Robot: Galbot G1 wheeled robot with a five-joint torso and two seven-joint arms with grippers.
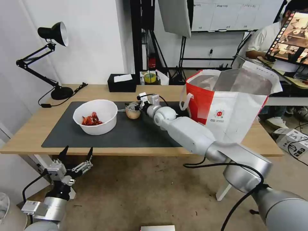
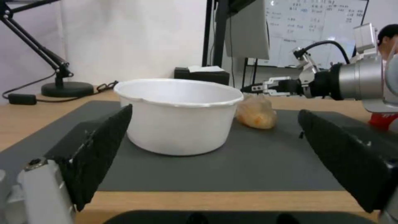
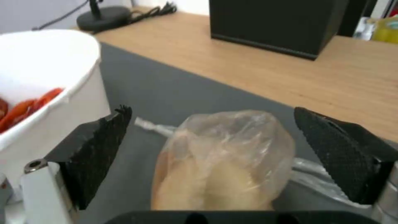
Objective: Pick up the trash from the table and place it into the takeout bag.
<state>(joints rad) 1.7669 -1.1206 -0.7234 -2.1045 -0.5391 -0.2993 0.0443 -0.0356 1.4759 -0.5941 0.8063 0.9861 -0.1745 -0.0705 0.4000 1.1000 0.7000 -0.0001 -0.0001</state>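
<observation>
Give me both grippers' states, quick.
Left gripper: open, holding nothing, in front of the table edge.
Right gripper: open around the clear bag, not closed.

Silver-white robot arms of rounded segments, black cables looping alongside. Each gripper, left gripper (image 1: 78, 153) and right gripper (image 1: 134, 106), has two black textured wedge fingers (image 3: 99, 146) on pale metal mounts with hex screws.

No writing can be read

The takeout bag (image 1: 229, 106) bears a small round red logo (image 1: 219, 113) with a line of tiny print under it, too small to make out. The whiteboard (image 2: 309, 29) behind the table carries handwritten marks, blurred past reading.
</observation>
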